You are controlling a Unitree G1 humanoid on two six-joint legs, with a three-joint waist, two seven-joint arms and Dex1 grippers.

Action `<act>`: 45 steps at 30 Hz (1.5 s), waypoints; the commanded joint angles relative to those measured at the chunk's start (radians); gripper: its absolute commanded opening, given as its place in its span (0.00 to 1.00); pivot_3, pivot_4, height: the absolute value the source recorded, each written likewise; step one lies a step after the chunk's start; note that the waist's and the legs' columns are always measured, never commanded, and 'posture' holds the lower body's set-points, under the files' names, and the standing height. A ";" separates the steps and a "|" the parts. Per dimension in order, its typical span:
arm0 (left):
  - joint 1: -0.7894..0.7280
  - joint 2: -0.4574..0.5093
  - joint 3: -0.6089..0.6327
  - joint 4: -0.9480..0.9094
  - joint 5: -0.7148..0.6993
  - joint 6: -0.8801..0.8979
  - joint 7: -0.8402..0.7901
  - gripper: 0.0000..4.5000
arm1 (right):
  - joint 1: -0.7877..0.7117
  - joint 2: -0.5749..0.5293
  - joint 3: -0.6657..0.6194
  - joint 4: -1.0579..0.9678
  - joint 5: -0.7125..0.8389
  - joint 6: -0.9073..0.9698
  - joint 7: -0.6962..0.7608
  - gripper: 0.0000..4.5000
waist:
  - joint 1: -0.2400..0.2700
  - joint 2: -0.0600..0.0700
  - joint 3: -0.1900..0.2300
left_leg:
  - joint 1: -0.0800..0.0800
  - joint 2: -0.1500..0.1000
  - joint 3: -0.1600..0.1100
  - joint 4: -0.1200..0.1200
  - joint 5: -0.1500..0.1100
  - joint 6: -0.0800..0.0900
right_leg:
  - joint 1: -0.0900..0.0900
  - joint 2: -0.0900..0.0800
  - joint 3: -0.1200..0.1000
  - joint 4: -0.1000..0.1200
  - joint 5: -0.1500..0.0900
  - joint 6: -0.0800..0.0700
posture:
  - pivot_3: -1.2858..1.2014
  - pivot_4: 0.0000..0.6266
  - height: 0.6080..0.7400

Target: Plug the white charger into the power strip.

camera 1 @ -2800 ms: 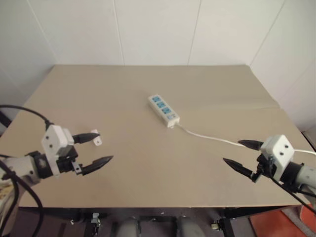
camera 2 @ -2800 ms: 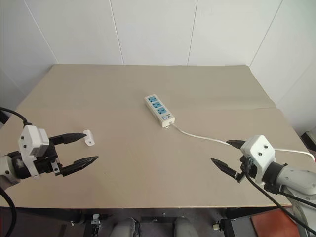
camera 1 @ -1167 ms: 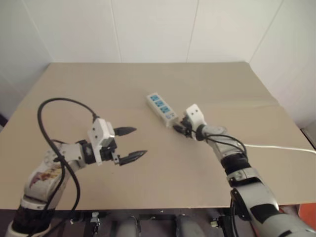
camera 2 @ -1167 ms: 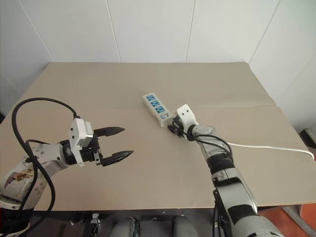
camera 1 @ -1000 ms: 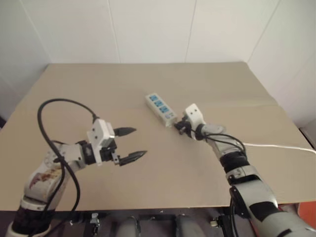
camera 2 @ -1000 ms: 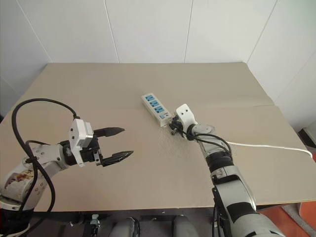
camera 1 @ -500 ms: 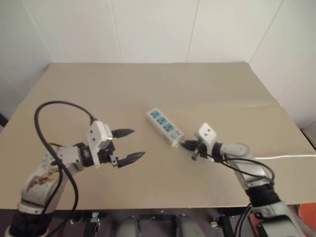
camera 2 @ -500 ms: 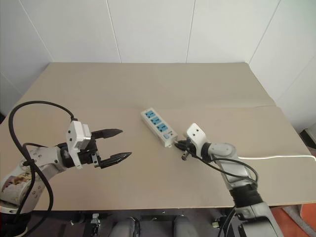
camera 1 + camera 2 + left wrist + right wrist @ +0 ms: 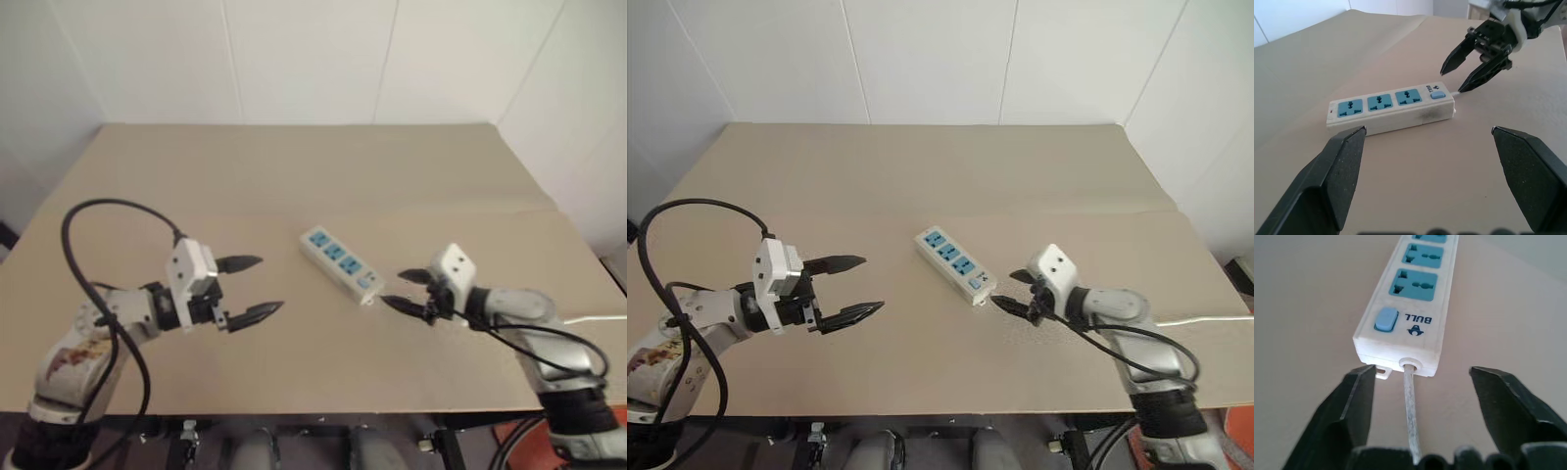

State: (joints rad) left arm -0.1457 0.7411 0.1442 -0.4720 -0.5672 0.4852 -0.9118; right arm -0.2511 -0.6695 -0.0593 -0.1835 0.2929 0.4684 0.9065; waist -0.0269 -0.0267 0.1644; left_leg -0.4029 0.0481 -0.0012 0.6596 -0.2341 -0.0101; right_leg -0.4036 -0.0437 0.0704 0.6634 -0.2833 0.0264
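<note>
The right gripper (image 9: 1011, 291) hangs open at the power strip's (image 9: 955, 264) switch end, fingers astride its cord (image 9: 1411, 416), while the left gripper (image 9: 855, 287) waits open and empty, probably so the strip lies within reach.

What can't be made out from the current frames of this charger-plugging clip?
- Power strip: whether its blue switch is on or off can't be read in the right wrist view.
- Its cord: the near end is hidden behind the right gripper base in the right wrist view; in the right eye view the far end runs off the picture's edge.
</note>
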 commanded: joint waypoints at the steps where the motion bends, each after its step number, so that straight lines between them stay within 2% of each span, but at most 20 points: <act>1: -0.001 0.009 0.028 -0.029 -0.024 -0.003 0.000 1.00 | 0.013 0.012 -0.071 -0.077 0.068 -0.003 -0.024 0.99 | 0.000 0.000 0.000 | 0.000 0.000 0.000 0.000 0.000 0.000 | 0.000 0.000 0.000 0.000 0.000 0.000 | 0.52 0.24 1.00; 5: -0.002 0.016 0.031 -0.025 -0.031 -0.004 -0.003 1.00 | 0.032 0.098 -0.089 -0.127 0.109 -0.008 -0.104 0.99 | -0.005 0.000 0.000 | 0.002 0.001 0.000 0.000 0.000 0.000 | 0.001 0.001 0.001 0.002 0.000 0.000 | 0.52 0.24 1.00; 8: -0.004 0.018 0.031 -0.023 -0.032 -0.005 0.001 1.00 | 0.052 0.260 -0.031 -0.129 0.042 -0.087 -0.265 0.99 | -0.010 -0.001 0.000 | 0.002 0.001 0.000 0.000 0.000 0.000 | 0.001 0.001 0.001 0.002 0.000 0.000 | 0.52 0.24 1.00; 13: -0.002 0.017 0.031 -0.028 -0.033 -0.005 0.010 1.00 | 0.046 0.396 0.006 -0.039 -0.009 -0.174 -0.370 0.99 | -0.012 0.000 0.000 | 0.001 0.000 0.000 0.000 0.000 0.000 | 0.000 0.000 0.001 0.001 0.000 0.000 | 0.52 0.24 1.00; 34: 0.003 0.023 0.021 -0.032 -0.026 -0.010 0.010 1.00 | -0.025 0.421 0.125 0.241 -0.065 -0.328 -0.277 0.99 | -0.016 0.000 0.000 | 0.002 0.001 0.000 0.000 0.000 0.000 | 0.000 0.000 0.000 0.002 0.000 0.000 | 0.52 0.24 1.00; 43: -0.004 0.026 0.020 -0.032 -0.024 -0.009 0.010 1.00 | -0.082 0.465 0.129 0.441 -0.097 -0.433 -0.275 0.99 | -0.021 0.000 -0.001 | 0.004 0.001 0.001 0.000 0.000 0.000 | 0.002 0.001 0.001 0.003 0.000 0.000 | 0.52 0.24 1.00; 45: -0.002 0.029 0.026 -0.032 -0.026 -0.009 0.008 1.00 | -0.084 0.460 0.138 0.469 -0.107 -0.447 -0.261 0.90 | -0.022 -0.001 -0.001 | 0.005 0.001 0.001 0.000 0.000 0.000 | 0.003 0.001 0.001 0.003 0.000 0.000 | 0.52 0.24 1.00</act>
State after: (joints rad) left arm -0.1423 0.7548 0.1509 -0.4751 -0.5872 0.4851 -0.9012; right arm -0.3389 -0.2130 0.0648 0.2484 0.1984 0.0305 0.6340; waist -0.0491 -0.0274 0.1635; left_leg -0.3964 0.0489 -0.0005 0.6599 -0.2340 -0.0102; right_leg -0.3999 -0.0430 0.0715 0.6666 -0.2829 0.0261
